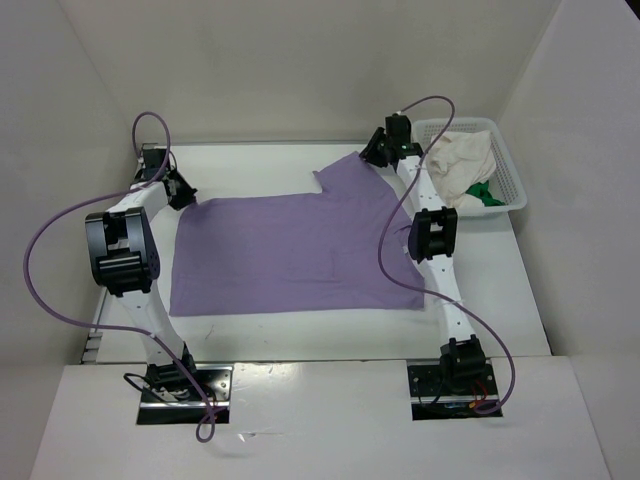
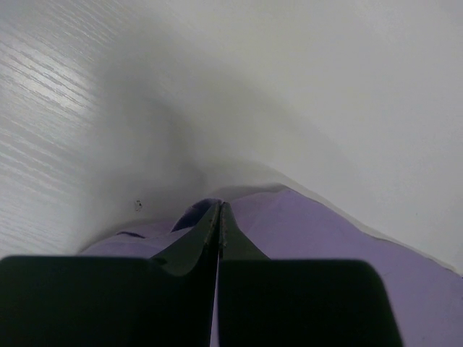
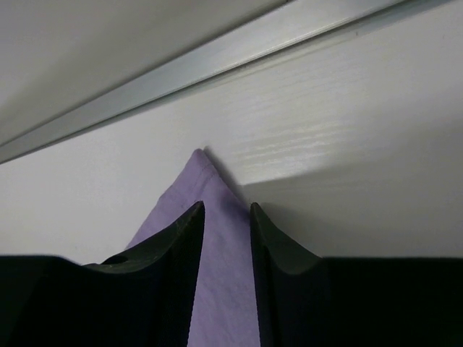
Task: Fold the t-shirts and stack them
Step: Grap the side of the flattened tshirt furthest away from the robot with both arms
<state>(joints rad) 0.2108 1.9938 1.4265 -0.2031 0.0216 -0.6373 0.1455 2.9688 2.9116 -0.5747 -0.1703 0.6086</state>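
Basket (image 1: pixel 513 165) (cream shirt (image 1: pixel 462 158), green shirt (image 1: pixel 486 195)), beside right claw (image 3: pixel 226 208)

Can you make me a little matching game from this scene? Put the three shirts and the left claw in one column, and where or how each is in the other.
1. purple t-shirt
2. cream t-shirt
3. green t-shirt
4. left gripper

a. peeking out from under another shirt in the basket
b. spread out on the table
c. shut on a purple corner
d. heaped on top in the basket

Pairs: 1-b, 2-d, 3-a, 4-c.
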